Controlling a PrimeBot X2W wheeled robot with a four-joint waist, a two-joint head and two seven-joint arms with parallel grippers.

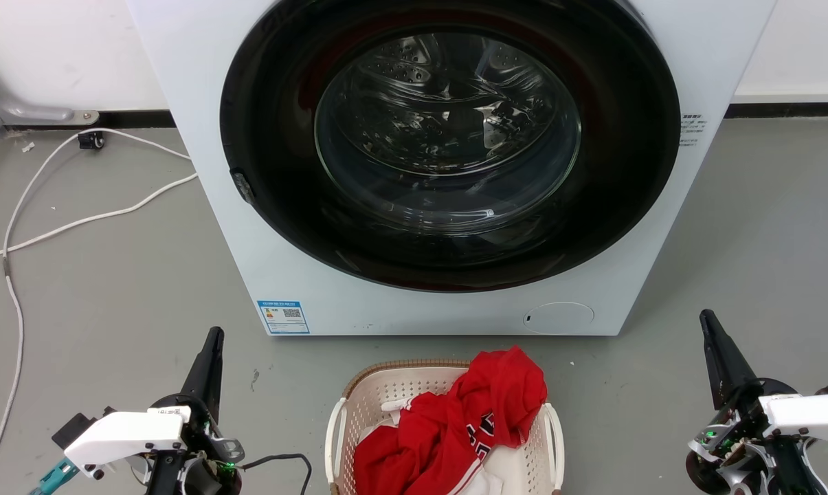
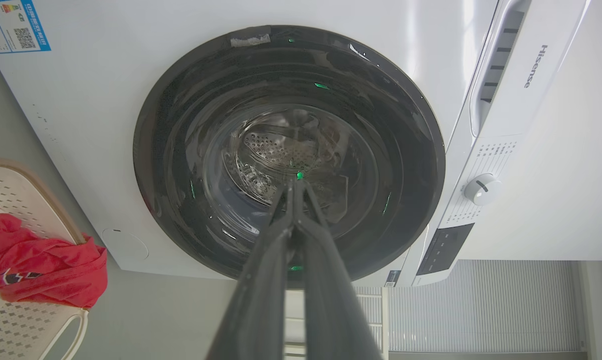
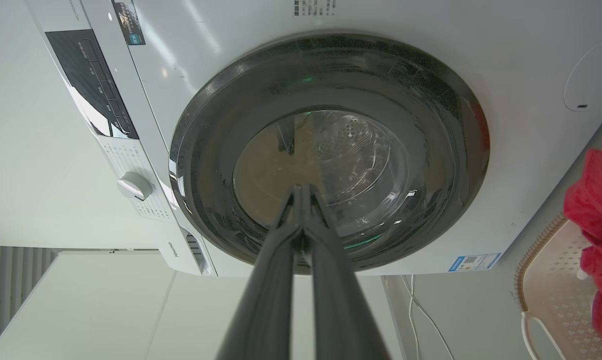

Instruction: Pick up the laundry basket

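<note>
Both grippers are clenched shut w/ nothing in them. Head view first: the left gripper point(image 1: 212, 344) sits low at the left and the right gripper point(image 1: 710, 330) low at the right. Each has its two fingers pressed together, pointing up toward the washer point(image 1: 249, 275). Btwn them, on the floor just in front of the washer, stands the laundry basket point(image 1: 376, 395). It is upright, w/ a red garment point(image 1: 468, 419) heaped inside and draped over the far right rim. Each gripper is well apart from the basket.

We judge the step in hand to be the reach, no grasp made yet. To do it well we'd open both grippers and bring each arm inward to its own side's white loop, left handle point(image 1: 328, 443) and right handle point(image 1: 560, 440). We'd close on both at the same height, then lift level so the clothes don't slide out. We'd also watch the cloth near the right handle, so plastic gets pinched, not fabric.

Left wrist view: the left gripper point(image 2: 295, 184) has its tips meeting, aimed at the door glass point(image 2: 291, 145), not at the laundry basket point(image 2: 16, 195) at that view's left edge. This view adds the control panel point(image 2: 443, 250) and dial point(image 2: 482, 189) beside the door.

Right wrist view: the right gripper point(image 3: 301, 190) is likewise shut and empty, aimed at the glass. The laundry basket point(image 3: 550, 280) and red garment point(image 3: 595, 200) sit at the right edge, off the fingers' line. The head view gives both handles at once, so we'd plan the approach from it.
</note>
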